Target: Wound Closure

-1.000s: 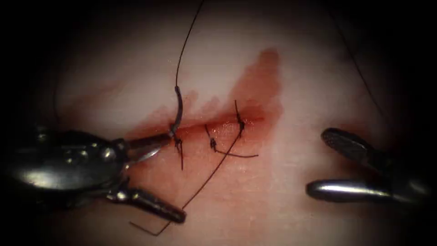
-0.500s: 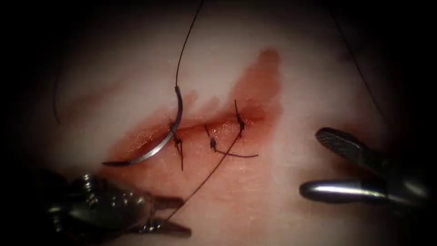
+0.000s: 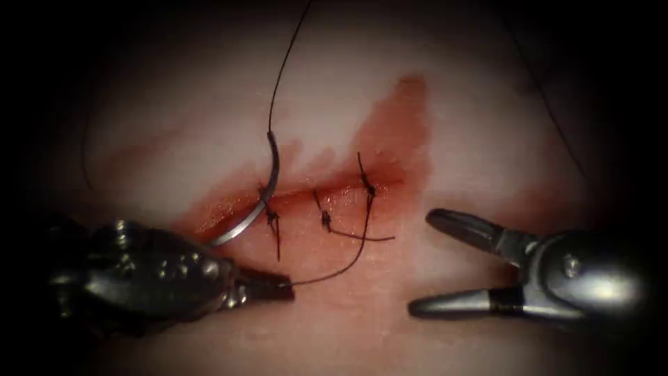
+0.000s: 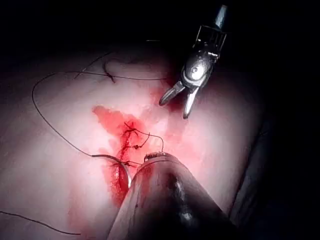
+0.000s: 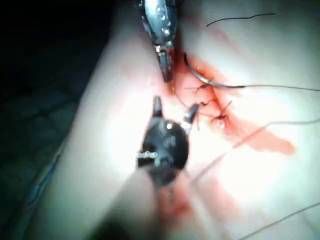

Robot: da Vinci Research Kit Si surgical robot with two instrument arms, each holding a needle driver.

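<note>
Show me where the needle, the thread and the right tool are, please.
needle (image 3: 268, 184): endoscope view, on its curved body at the cut's left end.
thread (image 3: 348, 266): endoscope view, on the loop leading to the left tool's shut jaws.
right tool (image 3: 465, 267): endoscope view, midway between its open jaws.

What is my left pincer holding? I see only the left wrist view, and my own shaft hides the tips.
Observer: In the endoscope view, the left pincer is shut on the thread, below the cut.
Operator: So it's not on the needle?
Observer: No. Neither tool holds the needle. It crosses the cut's left end and seems to run through the tissue there. The right pincer is open and holds nothing.
</note>
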